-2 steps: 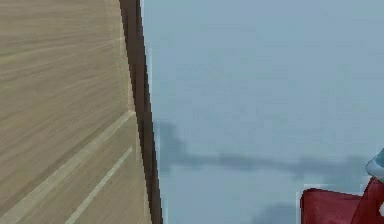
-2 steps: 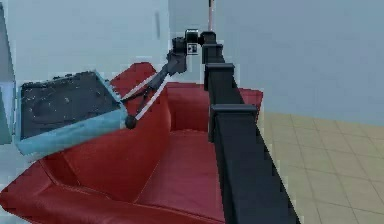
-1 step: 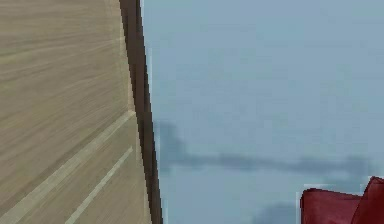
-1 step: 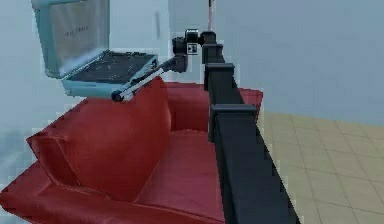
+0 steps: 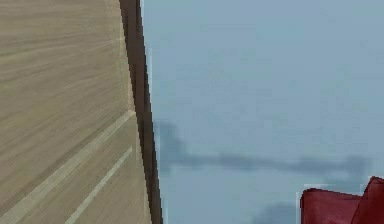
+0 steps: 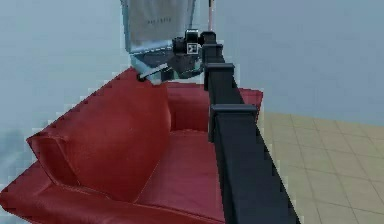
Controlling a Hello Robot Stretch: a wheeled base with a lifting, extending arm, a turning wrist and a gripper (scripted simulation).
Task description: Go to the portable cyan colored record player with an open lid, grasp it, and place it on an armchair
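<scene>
You're likely at the placing step: the record player (image 6: pixel 152 35), lid up, shows at twelve o'clock by the arm's (image 6: pixel 235 130) tip over the red armchair's (image 6: pixel 110 150) far edge, though you cannot tell whether the jaws grip it or it rests there.

record player (image 6: pixel 155 35) lid past the arm side view's top edge, armchair (image 6: pixel 110 140) front past the bottom

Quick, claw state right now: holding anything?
Claw: cannot be told whether it holds anything; the pale cyan box-shaped record player with raised lid is at its far end, by the rim of the red padded armchair.
</scene>
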